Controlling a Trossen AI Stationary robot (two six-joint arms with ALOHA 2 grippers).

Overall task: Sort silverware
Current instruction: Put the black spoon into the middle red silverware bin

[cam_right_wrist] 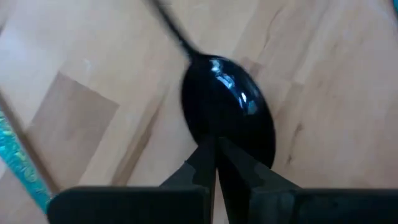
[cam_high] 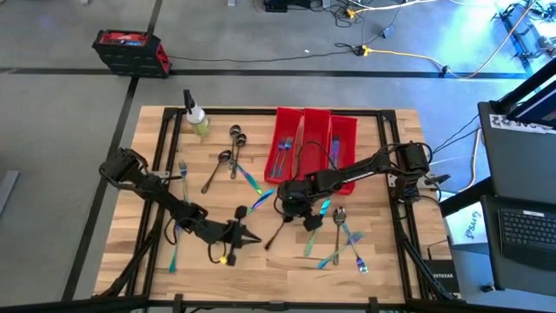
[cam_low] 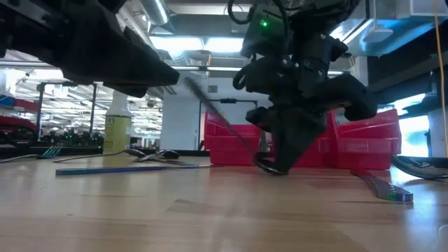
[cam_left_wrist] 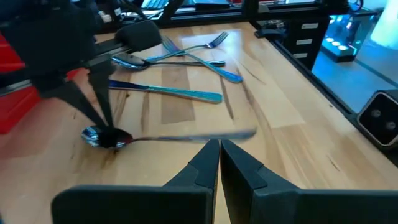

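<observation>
A dark spoon (cam_high: 276,233) lies near the table's middle, its bowl (cam_right_wrist: 227,102) on the wood and its handle (cam_low: 224,122) slanting up into the air. My right gripper (cam_right_wrist: 214,148) is shut and points steeply down onto the bowl. My left gripper (cam_left_wrist: 219,146) is shut, comes nearly level from the table's left, and has its tips close by the handle's raised free end (cam_left_wrist: 252,133). Iridescent forks, spoons and knives (cam_left_wrist: 180,59) lie spread over the table. My right gripper presses its shut fingertips (cam_left_wrist: 102,121) down on the bowl's rim (cam_right_wrist: 217,134), at the end away from the handle. It comes from above, slanting from the table's right. The bowl stays on the table and the handle stands tilted up. My left gripper's tips are beside the handle's end; I cannot tell whether they touch it.
Three long red bins (cam_high: 317,139) stand side by side at the far middle, with silverware in them. A spray bottle (cam_high: 195,117) stands at the far left. Loose pieces lie at the near right (cam_high: 343,239), far middle (cam_high: 236,143) and left (cam_high: 178,230).
</observation>
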